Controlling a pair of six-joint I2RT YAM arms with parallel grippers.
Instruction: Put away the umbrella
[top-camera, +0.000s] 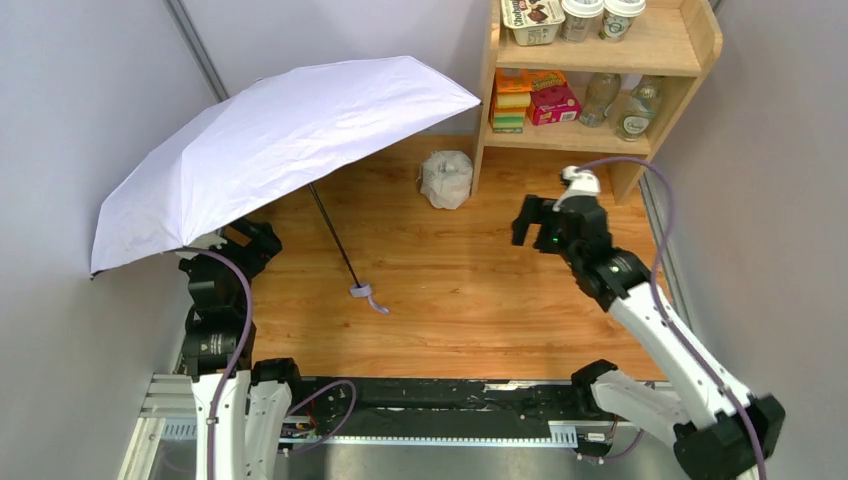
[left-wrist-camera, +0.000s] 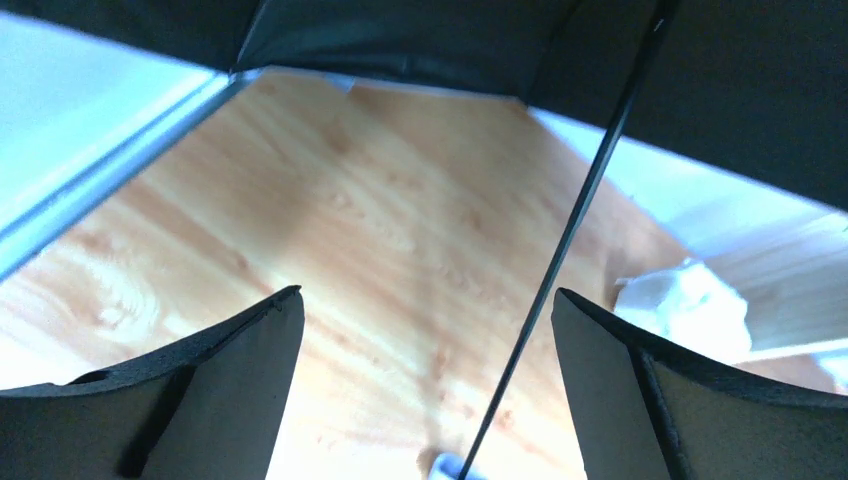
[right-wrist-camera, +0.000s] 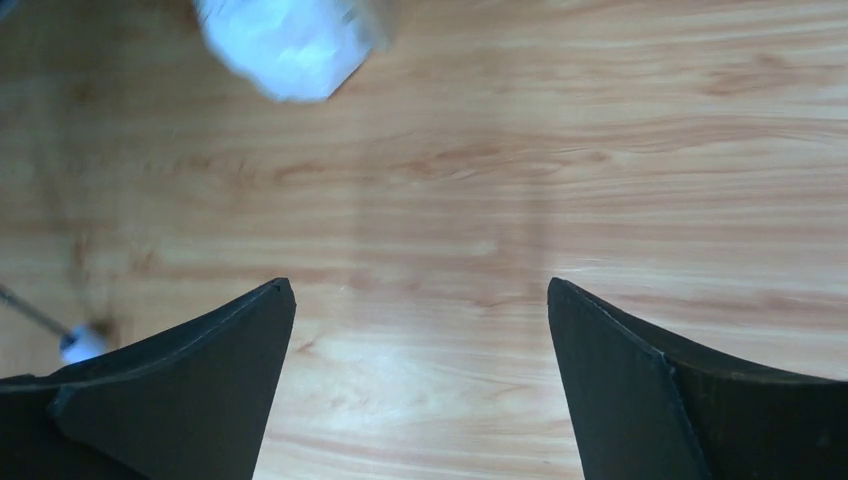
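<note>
You've nothing done yet: the umbrella (top-camera: 270, 140) stands fully open at the table's (top-camera: 480, 300) left side, handle down. The left fingers (left-wrist-camera: 240, 360) and right fingers (right-wrist-camera: 620, 370) are spread wide and hold nothing.

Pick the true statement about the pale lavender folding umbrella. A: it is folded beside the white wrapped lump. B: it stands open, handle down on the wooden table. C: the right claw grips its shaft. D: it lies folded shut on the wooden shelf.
B: the pale lavender-white folding umbrella is spread wide, its small lavender handle resting on the light wooden table.
</note>
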